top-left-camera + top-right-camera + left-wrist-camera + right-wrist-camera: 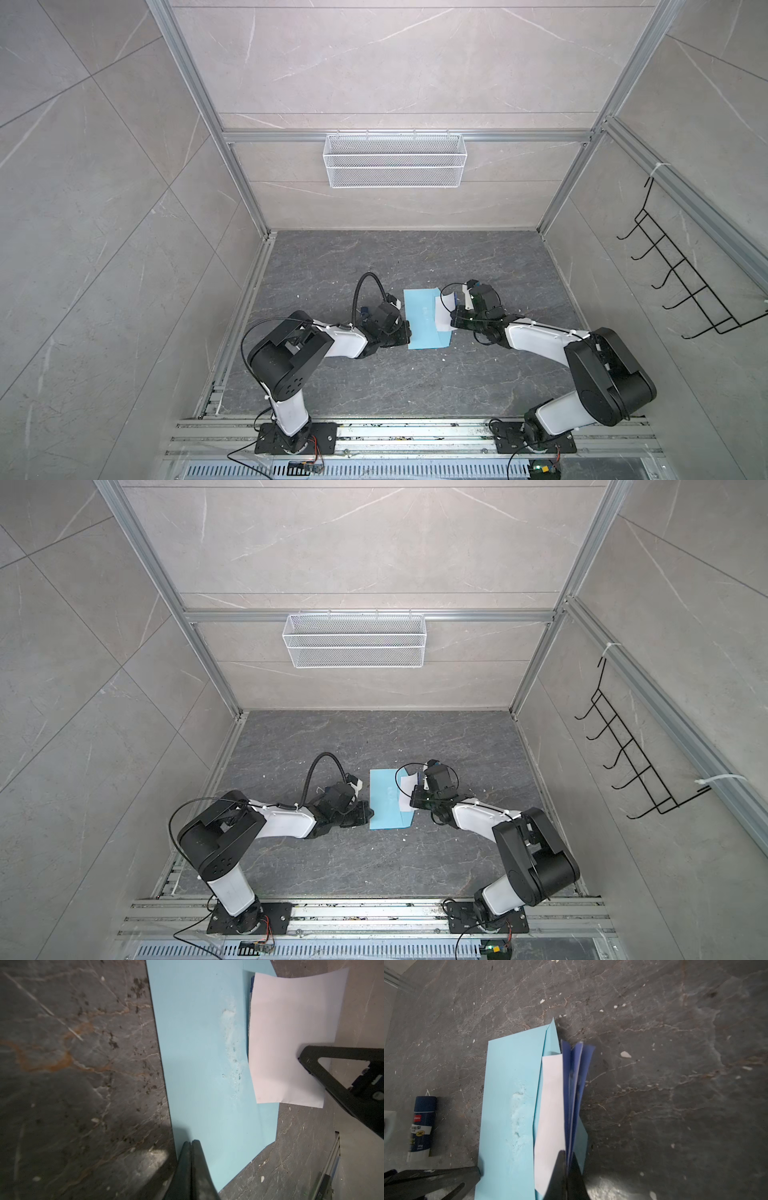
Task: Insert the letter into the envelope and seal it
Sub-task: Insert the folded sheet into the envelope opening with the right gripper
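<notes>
In both top views the light blue envelope (pixel 422 328) (pixel 384 808) lies flat on the dark stone table between the two arms. Its long open side faces my right gripper, and a rough whitish patch marks its face (pixel 230 1039). The folded letter (pixel 444 318) (pixel 550 1105), white outside with dark blue inner folds (pixel 578 1076), has one edge tucked into that opening. My right gripper (pixel 566 1157) is shut on the letter's outer edge. My left gripper (pixel 191 1142) is shut with nothing between its fingers, its tips resting on the envelope's (pixel 197 1064) opposite long edge.
A blue and white glue stick (pixel 422 1124) lies on the table beyond the envelope's left side. A white wire basket (pixel 395 160) hangs on the back wall and a black hook rack (pixel 681 282) on the right wall. Small white scraps dot the table.
</notes>
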Tool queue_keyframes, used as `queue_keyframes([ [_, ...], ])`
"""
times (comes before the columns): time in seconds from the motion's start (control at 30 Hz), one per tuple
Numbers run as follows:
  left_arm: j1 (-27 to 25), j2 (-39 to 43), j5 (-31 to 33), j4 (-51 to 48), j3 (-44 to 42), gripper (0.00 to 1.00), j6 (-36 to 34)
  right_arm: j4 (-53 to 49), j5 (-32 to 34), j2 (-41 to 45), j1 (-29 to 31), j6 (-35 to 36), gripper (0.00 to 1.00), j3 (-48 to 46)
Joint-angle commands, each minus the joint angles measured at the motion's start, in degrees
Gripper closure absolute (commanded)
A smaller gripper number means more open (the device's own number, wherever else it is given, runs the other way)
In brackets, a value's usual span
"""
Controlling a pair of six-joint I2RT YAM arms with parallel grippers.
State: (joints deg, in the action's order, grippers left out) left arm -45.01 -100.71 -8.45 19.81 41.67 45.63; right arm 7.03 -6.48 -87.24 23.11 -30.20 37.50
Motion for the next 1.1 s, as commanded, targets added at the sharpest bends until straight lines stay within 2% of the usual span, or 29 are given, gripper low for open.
queue_keyframes([
  [0.0,-0.2,-0.3,1.6,0.0,0.3,1.00,0.0,-1.4,-0.1,0.9,-0.3,0.5,1.00,1.2],
  [1.07,-0.5,-0.6,1.8,0.7,0.6,1.00,0.2,-3.8,-1.8,-1.2,-0.3,-0.7,1.00,2.6],
])
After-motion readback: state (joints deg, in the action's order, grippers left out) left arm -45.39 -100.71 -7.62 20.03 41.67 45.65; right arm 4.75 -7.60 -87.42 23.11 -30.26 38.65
